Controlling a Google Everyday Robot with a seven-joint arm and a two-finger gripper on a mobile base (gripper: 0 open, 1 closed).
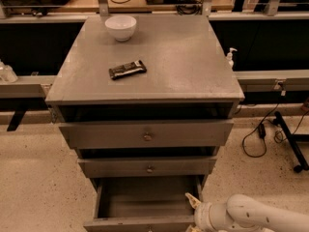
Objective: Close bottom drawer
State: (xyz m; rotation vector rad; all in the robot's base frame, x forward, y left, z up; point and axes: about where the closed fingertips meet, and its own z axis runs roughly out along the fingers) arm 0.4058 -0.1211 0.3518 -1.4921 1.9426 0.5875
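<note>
One bottom drawer (145,200) open, one gripper (192,209) at its right wall

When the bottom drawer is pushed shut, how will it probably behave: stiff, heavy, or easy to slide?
The bottom drawer looks empty, so it is probably light. It seems rigid wood, so it should move as one piece. The gripper is at its right front corner; an off-centre push might skew it.

On the grey wooden cabinet (193,71), white round bowl (120,27) rear-left, dark wrapped bar (127,69) before it; pale two-finger gripper (193,211) at its bottom drawer's (140,202) right front.
</note>
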